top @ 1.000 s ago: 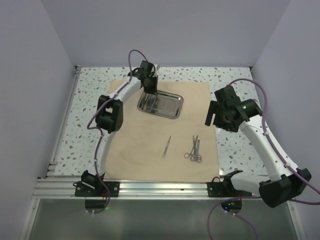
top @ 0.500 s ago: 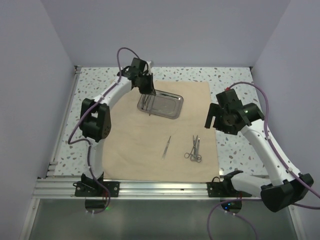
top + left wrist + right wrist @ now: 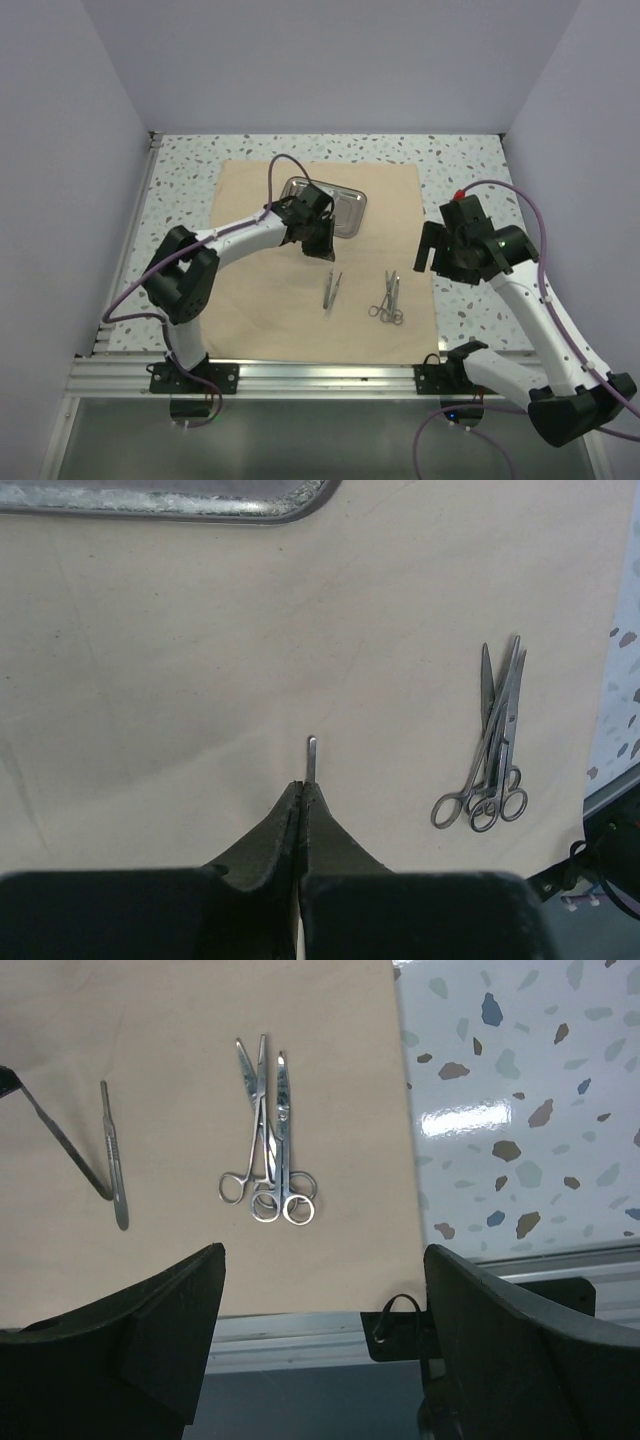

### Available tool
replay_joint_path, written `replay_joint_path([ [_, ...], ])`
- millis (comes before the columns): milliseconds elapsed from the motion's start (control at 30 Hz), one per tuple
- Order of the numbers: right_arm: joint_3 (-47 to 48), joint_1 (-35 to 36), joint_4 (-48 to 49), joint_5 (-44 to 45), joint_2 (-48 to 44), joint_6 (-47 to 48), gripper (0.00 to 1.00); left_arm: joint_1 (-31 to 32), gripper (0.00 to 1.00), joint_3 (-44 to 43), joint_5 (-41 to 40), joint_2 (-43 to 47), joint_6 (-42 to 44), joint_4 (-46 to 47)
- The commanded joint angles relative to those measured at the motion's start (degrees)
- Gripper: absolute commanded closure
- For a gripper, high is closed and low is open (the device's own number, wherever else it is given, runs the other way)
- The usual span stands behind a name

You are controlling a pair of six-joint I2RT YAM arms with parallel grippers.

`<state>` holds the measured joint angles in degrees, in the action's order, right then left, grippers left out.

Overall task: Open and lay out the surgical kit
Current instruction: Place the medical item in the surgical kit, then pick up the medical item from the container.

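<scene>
The tan cloth (image 3: 270,300) lies spread flat. The steel tray (image 3: 350,205) sits at its far middle, partly hidden by my left arm; its rim shows in the left wrist view (image 3: 150,502). My left gripper (image 3: 325,250) (image 3: 302,785) is shut on a thin silver instrument (image 3: 311,752), which slants down to the cloth (image 3: 60,1130). Its tip is close beside another thin instrument (image 3: 330,292) (image 3: 112,1155) lying on the cloth. Ring-handled scissors and forceps (image 3: 388,300) (image 3: 492,770) (image 3: 268,1150) lie together to the right. My right gripper (image 3: 430,255) (image 3: 325,1340) is open and empty above the cloth's right edge.
Speckled tabletop (image 3: 470,300) surrounds the cloth. An aluminium rail (image 3: 320,375) with arm mounts runs along the near edge. Walls close in the left, right and back.
My left gripper has moved from over the tray toward the near middle of the cloth, carrying the thin instrument. My right arm has shifted slightly nearer.
</scene>
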<state>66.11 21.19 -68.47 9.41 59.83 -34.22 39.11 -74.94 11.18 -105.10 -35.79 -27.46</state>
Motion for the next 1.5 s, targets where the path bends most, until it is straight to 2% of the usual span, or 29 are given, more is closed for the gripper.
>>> replay_joint_path([
  [0, -0.28, -0.18, -1.14, -0.62, -1.91, 1.43, 0.16, 1.05, 1.0, 1.02, -5.02, 3.06, -6.12, 4.44],
  [167, 0.51, -0.27, -2.72, 0.34, -2.44, 1.87, 0.16, 2.37, 1.0, -1.0, -7.22, 1.57, -6.84, 1.63],
  [200, 0.86, -0.19, -2.9, 0.43, -2.44, 1.87, 0.16, 2.46, 0.96, -1.7, -7.83, 1.39, -6.23, 0.93],
  [233, 1.13, -0.18, -3.34, 0.78, -2.53, 1.87, 0.16, 2.37, 0.89, -3.97, -8.45, 0.69, -5.7, -0.21],
  [267, 1.3, -0.18, -3.51, 1.13, -2.53, 1.7, 0.16, 2.37, 0.72, -5.47, -9.85, 0.16, -4.91, -2.66],
  [333, 1.57, -0.18, -3.69, 1.75, -2.35, 1.44, 0.15, 2.11, 0.57, -11.24, -11.0, -2.21, -1.75, -5.22],
  [400, 1.83, -0.27, -3.78, 2.63, -2.18, 0.91, 0.15, 1.67, 0.33, -15.92, -12.93, -4.31, 2.1, -9.17],
  [467, 2.18, -0.27, -3.87, 3.24, -1.92, 0.12, 0.15, 0.71, 0.2, -23.48, -14.16, -7.83, 5.36, -12.86],
  [500, 2.53, -0.27, -3.95, 4.12, -1.57, -0.06, 0.15, -0.26, 0.19, -25.94, -15.04, -10.02, 8.08, -13.92],
  [633, 3.24, -0.27, -3.69, 5.53, -0.43, -1.55, 0.15, -5.17, 0.19, -37.0, -17.16, -15.91, 11.71, -15.95],
  [800, 5.61, -0.27, -3.17, 6.85, 2.56, -3.22, 0.15, -13.08, 0.3, -47.82, -14.35, -26.18, 13.11, -16.48],
  [933, 7.81, -0.27, -3.08, 8.34, 4.85, -3.49, 0.15, -15.12, 0.35, -52.76, -11.98, -31.74, 14.61, -16.48],
  [1300, 11.41, -0.19, -1.76, 8.52, 11.53, -2.96, 0.16, -15.82, 0.46, -47.76, -12.15, -33.06, 15.66, -12.53],
  [1467, 11.33, -0.18, -1.32, 7.82, 12.41, -2.87, 0.16, -16.44, 0.55, -46.62, -12.5, -33.5, 15.84, -12.53],
])
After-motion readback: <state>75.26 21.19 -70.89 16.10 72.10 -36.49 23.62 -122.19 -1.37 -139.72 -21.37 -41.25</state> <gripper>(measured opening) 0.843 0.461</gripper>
